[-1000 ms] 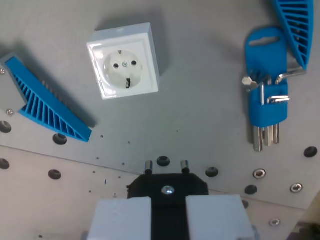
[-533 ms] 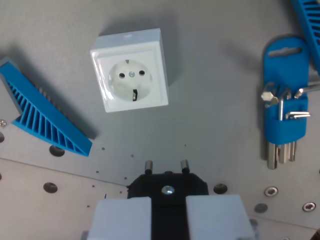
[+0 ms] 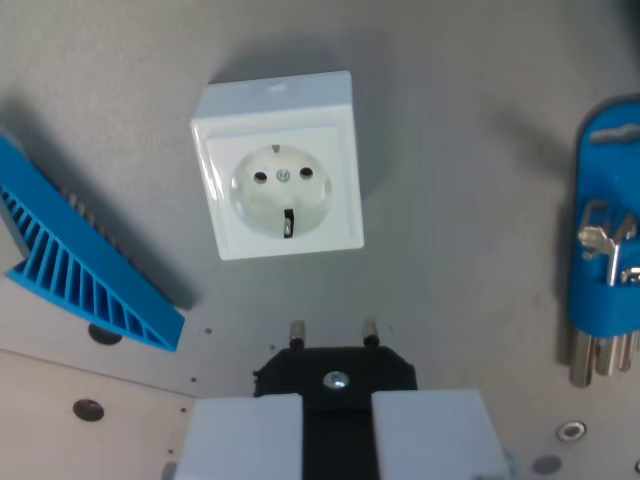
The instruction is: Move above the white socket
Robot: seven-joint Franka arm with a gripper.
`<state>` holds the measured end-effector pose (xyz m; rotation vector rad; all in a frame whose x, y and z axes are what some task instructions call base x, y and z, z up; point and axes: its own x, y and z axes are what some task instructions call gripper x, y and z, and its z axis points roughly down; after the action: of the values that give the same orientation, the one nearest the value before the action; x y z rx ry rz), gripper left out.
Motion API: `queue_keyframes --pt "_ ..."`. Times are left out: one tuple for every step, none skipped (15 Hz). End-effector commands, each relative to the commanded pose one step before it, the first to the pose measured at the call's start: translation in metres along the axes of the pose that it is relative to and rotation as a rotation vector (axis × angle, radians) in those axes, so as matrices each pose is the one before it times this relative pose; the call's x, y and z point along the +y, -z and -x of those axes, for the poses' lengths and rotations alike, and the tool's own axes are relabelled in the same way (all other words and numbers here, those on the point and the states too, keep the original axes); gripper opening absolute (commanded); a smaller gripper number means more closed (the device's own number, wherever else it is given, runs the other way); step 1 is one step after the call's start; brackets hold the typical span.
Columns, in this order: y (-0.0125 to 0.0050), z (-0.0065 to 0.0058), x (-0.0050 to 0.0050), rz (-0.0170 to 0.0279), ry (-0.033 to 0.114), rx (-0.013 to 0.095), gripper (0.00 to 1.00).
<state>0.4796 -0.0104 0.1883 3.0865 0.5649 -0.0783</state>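
Observation:
The white socket (image 3: 281,166) sits on the grey plate, upper middle of the wrist view, face up with two round holes and a central screw. My gripper (image 3: 336,402) is at the bottom edge, its two white fingers (image 3: 243,432) shut on a black plug (image 3: 335,372). The plug's two metal pins (image 3: 297,333) point toward the socket and end a little short of its near edge, slightly toward the wrist view's right of the socket's centre.
A blue ribbed wedge (image 3: 85,260) lies at the wrist view's left, close to the socket. A blue holder with metal hex keys (image 3: 606,262) is at the right edge. The lighter perforated board (image 3: 80,400) with holes and screws runs along the bottom.
The camera has moved: the whole scene shifted right and down and grew larger, so the socket now fills more of the view and lies nearer the plug pins. The plug stays gripped.

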Motion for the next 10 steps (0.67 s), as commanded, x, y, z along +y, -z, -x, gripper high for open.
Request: queue_keyframes --pt "-0.01644 0.00181 -0.00561 -0.01445 0.056 0.1054 0.0" --pt "-0.005 0.00025 -0.00124 0.0 0.0019 0.0026 0.0" --pt "-0.005 0.0003 -0.00116 -0.00032 0.0019 0.0012 0.0" --pt "-0.00494 0.00034 -0.00092 -0.0008 0.002 -0.0005 0.0" --pt "-0.00468 0.00034 -0.00085 0.00002 0.0028 0.0017 0.0" --pt "-0.00442 0.00037 -0.00081 -0.00049 0.0017 -0.0002 0.0" --pt "-0.00414 0.00039 -0.00078 -0.00057 0.0025 -0.0006 0.0" --pt "-0.00381 0.0004 -0.00076 0.00027 0.002 0.0011 0.0" --pt "-0.00352 0.00042 -0.00074 -0.00024 0.0015 -0.0005 0.0" --pt "-0.00323 0.00045 -0.00072 0.00048 0.0007 0.0016 0.0"
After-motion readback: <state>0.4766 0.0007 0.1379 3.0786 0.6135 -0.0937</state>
